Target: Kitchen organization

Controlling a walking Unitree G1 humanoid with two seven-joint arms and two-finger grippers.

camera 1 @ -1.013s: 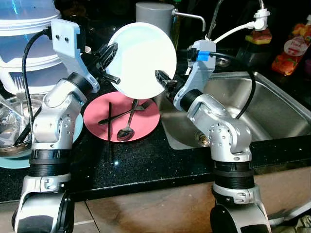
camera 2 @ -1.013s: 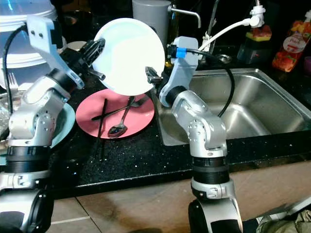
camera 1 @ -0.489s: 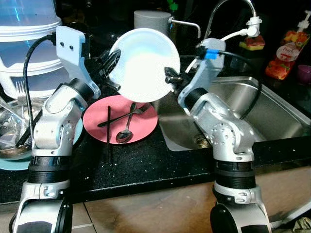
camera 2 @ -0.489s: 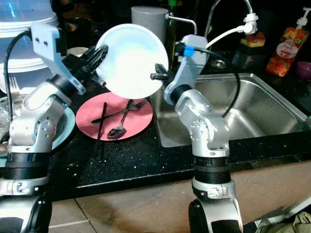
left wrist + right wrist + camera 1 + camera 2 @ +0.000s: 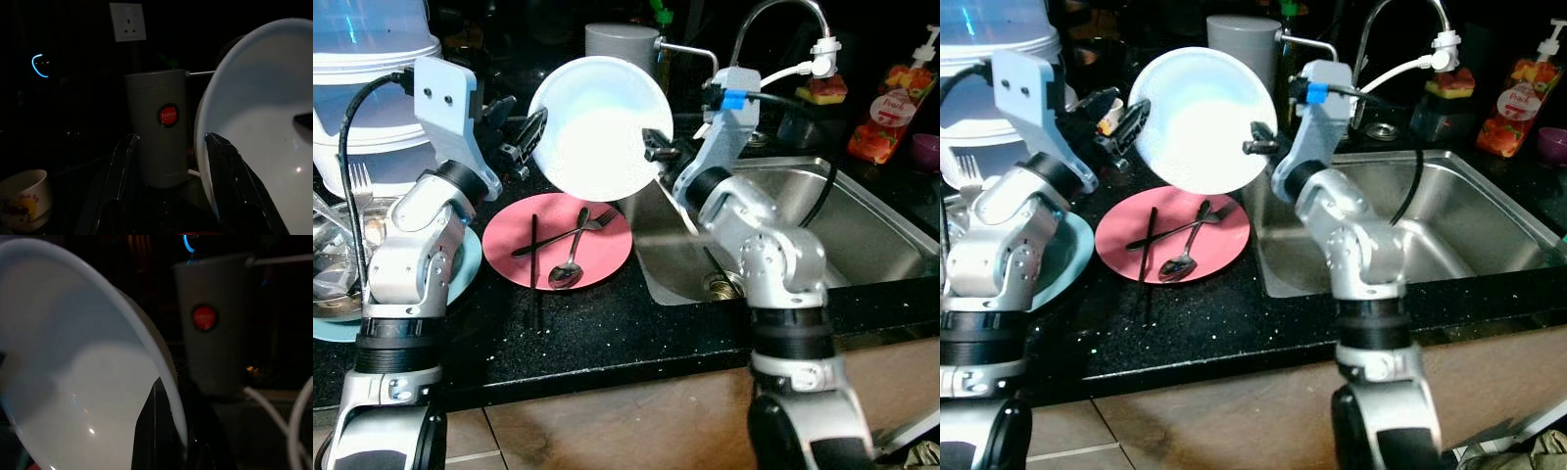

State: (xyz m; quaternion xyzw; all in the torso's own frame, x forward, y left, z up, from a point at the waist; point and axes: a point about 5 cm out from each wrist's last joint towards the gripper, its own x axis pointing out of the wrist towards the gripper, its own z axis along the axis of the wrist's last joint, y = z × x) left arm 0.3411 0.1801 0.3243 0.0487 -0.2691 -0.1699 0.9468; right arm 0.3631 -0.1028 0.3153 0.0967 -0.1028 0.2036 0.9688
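Note:
A white bowl [image 5: 597, 127] hangs tilted on edge above the black counter. My right gripper [image 5: 654, 147] is shut on its right rim, with one black finger [image 5: 156, 431] lying across the bowl's face. At the bowl's left edge, my left gripper [image 5: 519, 137] is open. Its fingers [image 5: 120, 186] stand wide apart and the rim [image 5: 205, 147] sits right beside one of them. Below lies a pink plate [image 5: 607, 250] carrying a spoon [image 5: 566, 272], a fork [image 5: 582, 225] and black chopsticks [image 5: 534, 259].
A steel sink [image 5: 862, 225] with a faucet [image 5: 773, 15] lies to the right. A grey canister [image 5: 622, 44] stands behind the white bowl. White tubs [image 5: 362, 78], a light blue plate [image 5: 460, 274] and cutlery crowd the left. A small cup [image 5: 22, 196] sits near the canister.
My left gripper has opened and come off the white bowl's left rim. The right gripper keeps its hold on the right rim. The view has shifted a little.

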